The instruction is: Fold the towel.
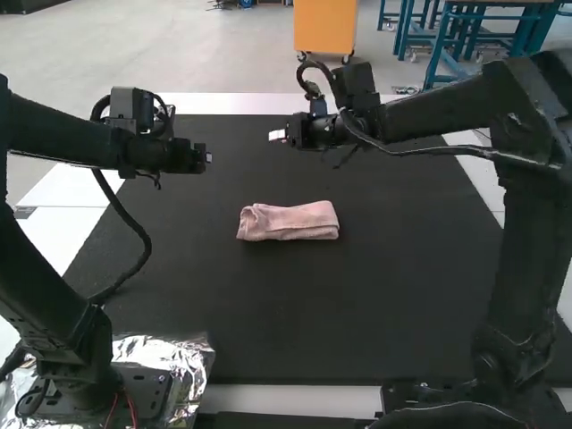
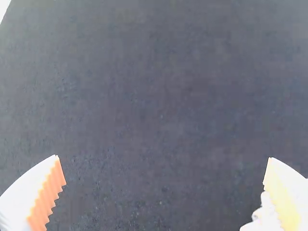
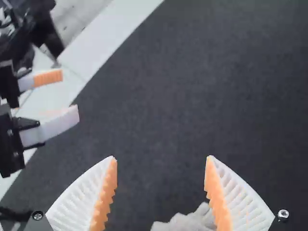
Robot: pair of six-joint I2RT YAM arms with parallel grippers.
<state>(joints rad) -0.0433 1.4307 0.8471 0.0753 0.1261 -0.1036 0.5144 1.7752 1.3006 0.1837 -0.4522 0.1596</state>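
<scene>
High view: left hand [image 1: 209, 158], fingers parted, pointing toward three o'clock; right hand [image 1: 273, 136], fingers parted, toward nine o'clock.

High view from above and behind, facing forward; wrist views close over shared dark mat [image 1: 393, 295].

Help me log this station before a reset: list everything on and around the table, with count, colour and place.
Towel: 1, pink, folded into a strip mid-mat
Mat: 1, black, over most of the table
Table: 1, white, edges showing around the mat
Foil: 1 patch, silver, around the left arm's base
Arms: 2, black, one each side
Grippers: 2, white fingers with orange pads, open, beyond the towel
</scene>
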